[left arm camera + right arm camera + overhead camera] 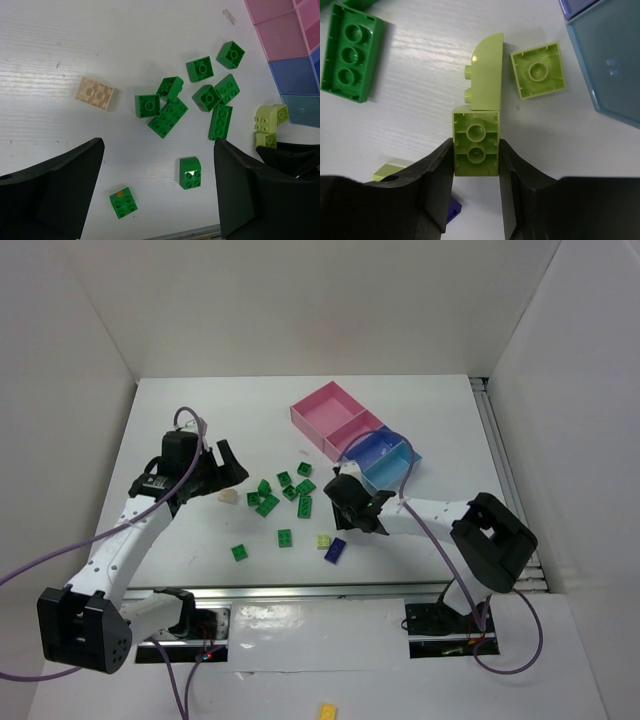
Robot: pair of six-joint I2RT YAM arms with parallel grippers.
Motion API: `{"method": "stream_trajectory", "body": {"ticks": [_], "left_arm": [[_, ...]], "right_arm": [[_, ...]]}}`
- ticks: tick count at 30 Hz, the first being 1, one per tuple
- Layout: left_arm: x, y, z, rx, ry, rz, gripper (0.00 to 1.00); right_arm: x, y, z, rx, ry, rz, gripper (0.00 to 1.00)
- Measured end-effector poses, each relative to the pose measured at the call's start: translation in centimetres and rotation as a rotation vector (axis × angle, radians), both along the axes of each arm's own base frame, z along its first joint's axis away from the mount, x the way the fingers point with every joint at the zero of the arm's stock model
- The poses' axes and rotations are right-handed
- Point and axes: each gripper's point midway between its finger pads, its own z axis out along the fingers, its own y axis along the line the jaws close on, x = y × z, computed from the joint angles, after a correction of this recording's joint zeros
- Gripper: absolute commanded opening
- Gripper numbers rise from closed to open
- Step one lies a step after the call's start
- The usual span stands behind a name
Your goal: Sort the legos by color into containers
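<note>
White table (180, 420), top view: green legos (285, 490) are scattered mid-table between my arms, with the cream brick (228, 496) just left of them and the dark blue brick (336, 551) nearer the front edge. Containers (325, 408) sit behind and right of the pile in a joined row: large pink, small pink, then the blue boxes (372, 448). My left tool (228, 465) hangs by the cream brick. My right tool (345, 490) is low beside the blue boxes, and I cannot tell its state from up here. Left wrist view: my left fingers (60, 190) stand wide apart above the table, with two separate green bricks (190, 172) lying in the gap between them. The green cluster is beyond, the cream brick is off left and apart from it, and pale yellow-green bricks (267, 117) are at the right near the blue boxes. Right wrist view: my right fingers (437, 185) are clamped on a pale two-hole brick (476, 145), one pad on each long side, hollow side up. Its far end touches a curved pale brick (486, 75). A square pale brick (538, 73) lies just beside that, hollow side up, near the light blue box (610, 65). Long green brick (351, 57) at upper left, well apart.
</note>
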Motion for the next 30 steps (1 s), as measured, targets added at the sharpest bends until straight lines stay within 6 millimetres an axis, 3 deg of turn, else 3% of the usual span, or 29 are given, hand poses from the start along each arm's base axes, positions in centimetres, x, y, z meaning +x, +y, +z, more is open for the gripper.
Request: {"method": "stream_trajectory", "body": {"ticks": [5, 9, 12, 14, 17, 18, 19, 21, 27, 30], "left_arm": [[-0.1, 0.1, -0.1, 0.005, 0.007, 0.003, 0.94], [-0.2, 0.2, -0.2, 0.007, 0.009, 0.005, 0.94], [-0.1, 0.4, -0.4, 0.018, 0.016, 0.016, 0.94], [0.0, 0.5, -1.2, 0.028, 0.045, 0.023, 0.94], [-0.3, 0.8, -2.8, 0.047, 0.105, 0.03, 0.95], [-0.3, 0.8, -3.1, 0.051, 0.119, 0.031, 0.95], [-0.5, 0.9, -3.3, 0.053, 0.13, 0.031, 0.95], [-0.6, 0.9, -3.4, 0.054, 0.135, 0.032, 0.95], [-0.6, 0.9, -3.4, 0.053, 0.136, 0.03, 0.95], [-0.6, 0.8, -3.6, 0.053, 0.143, 0.03, 0.95]], "right_arm": [[0.8, 0.0, 2.9, 0.032, -0.067, -0.017, 0.34], [1.8, -0.9, 7.8, 0.093, -0.174, -0.067, 0.34], [4.2, -2.8, 11.2, 0.145, -0.25, -0.154, 0.34], [6.1, -4.6, 12.4, 0.154, -0.28, -0.225, 0.34], [8.6, -7.5, 12.5, 0.128, -0.288, -0.321, 0.38], [9.1, -8.0, 12.2, 0.116, -0.282, -0.337, 0.49], [9.7, -8.5, 11.7, 0.102, -0.271, -0.354, 0.73], [10.6, -9.0, 10.9, 0.077, -0.251, -0.373, 0.85], [10.8, -8.2, 11.5, 0.057, -0.269, -0.353, 0.81], [8.9, -5.1, 13.4, 0.099, -0.31, -0.266, 0.71]]}}
